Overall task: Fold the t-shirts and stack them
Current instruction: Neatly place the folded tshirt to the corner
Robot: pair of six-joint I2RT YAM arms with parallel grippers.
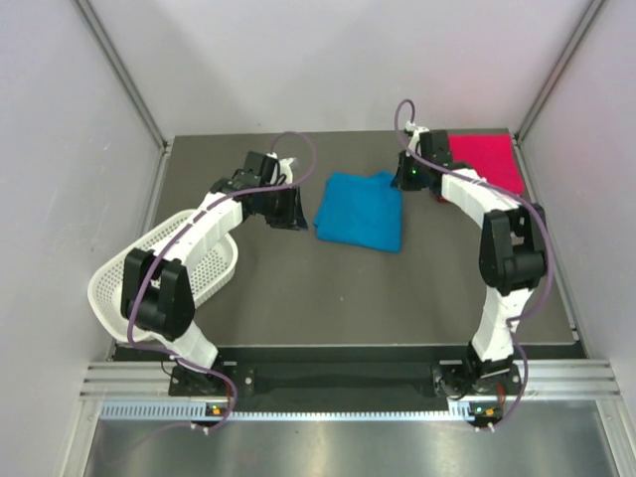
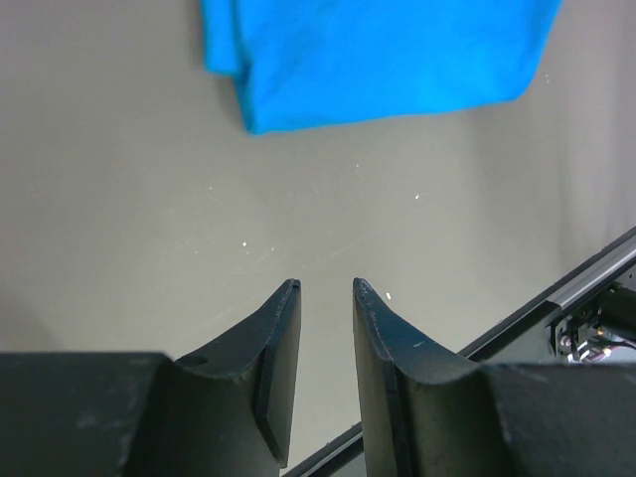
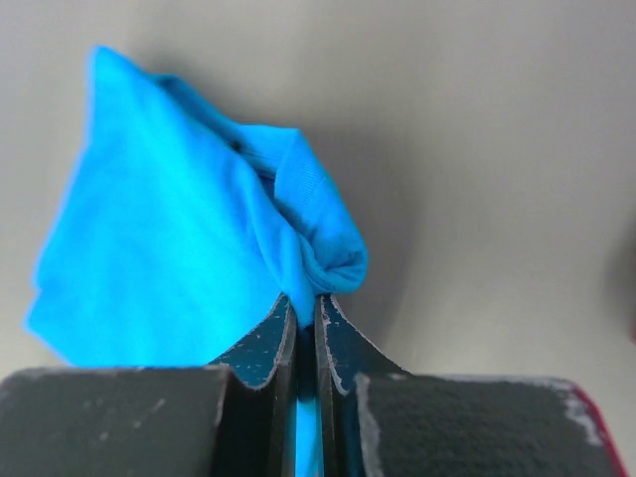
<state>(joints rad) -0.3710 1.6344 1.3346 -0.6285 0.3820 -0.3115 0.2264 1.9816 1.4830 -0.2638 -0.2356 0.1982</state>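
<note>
The bright blue t-shirt (image 1: 360, 210) lies folded in the middle of the table. My right gripper (image 1: 405, 179) is shut on its far right corner; in the right wrist view the blue cloth (image 3: 189, 248) is pinched between the fingertips (image 3: 306, 310) and pulled up into a peak. The pink-red t-shirt (image 1: 484, 159) lies folded flat at the far right corner, beside the right arm. My left gripper (image 1: 290, 209) hovers just left of the blue shirt, open and empty; in the left wrist view (image 2: 326, 288) the shirt's edge (image 2: 378, 55) lies ahead of it.
A white mesh basket (image 1: 164, 273) stands at the left edge under the left arm. The table's metal front rail (image 2: 556, 293) shows at the lower right of the left wrist view. Grey walls close in the back and sides.
</note>
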